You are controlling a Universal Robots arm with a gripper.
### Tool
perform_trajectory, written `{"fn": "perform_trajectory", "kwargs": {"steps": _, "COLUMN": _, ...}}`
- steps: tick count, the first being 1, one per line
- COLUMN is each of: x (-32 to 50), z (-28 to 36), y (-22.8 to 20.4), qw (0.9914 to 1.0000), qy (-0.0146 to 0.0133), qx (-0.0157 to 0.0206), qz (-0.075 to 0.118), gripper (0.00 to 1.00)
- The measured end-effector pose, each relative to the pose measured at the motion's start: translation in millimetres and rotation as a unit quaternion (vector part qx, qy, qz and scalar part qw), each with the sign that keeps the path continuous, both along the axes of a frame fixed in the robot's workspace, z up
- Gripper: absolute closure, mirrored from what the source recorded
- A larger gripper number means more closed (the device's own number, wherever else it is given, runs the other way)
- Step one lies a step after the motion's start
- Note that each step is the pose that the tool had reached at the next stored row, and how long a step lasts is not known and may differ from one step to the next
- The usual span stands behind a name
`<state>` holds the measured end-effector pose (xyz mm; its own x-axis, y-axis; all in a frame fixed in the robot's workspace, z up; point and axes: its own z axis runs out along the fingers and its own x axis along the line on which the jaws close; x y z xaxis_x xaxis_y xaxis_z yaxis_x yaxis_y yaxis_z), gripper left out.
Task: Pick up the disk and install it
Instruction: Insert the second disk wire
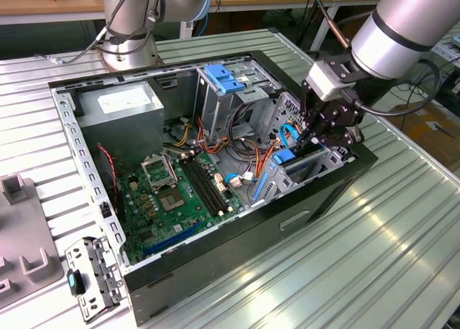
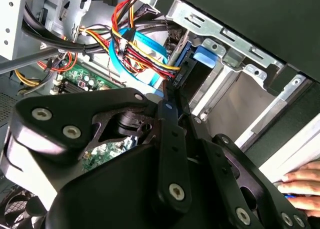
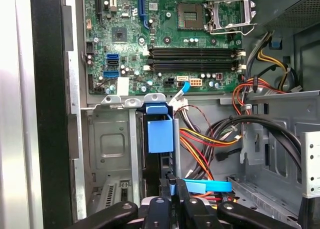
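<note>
While the disk (image 3: 160, 134) is sitting upright in the drive bay (image 3: 107, 139), the gripper (image 3: 172, 185) is holding its end, fingers pinched narrow.

The computer case (image 1: 215, 286) lies open on the desk (image 1: 374, 257). The disk (image 1: 287, 159) sits in the drive cage (image 1: 316, 164) at the case's exterior-view right end, motherboard (image 1: 180, 192) mid-case, bracket (image 1: 90, 275) by its left corner.
</note>
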<state>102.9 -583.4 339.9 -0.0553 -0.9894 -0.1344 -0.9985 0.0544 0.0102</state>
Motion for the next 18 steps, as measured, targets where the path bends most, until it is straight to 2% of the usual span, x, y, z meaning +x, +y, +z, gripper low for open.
{"fn": "perform_trajectory", "kwargs": {"steps": 18, "x": 0.0, "z": 0.0, "y": -0.4, "qw": 1.0, "qy": 0.0, "qx": 0.0001, "qz": 0.0, "gripper": 0.84}}
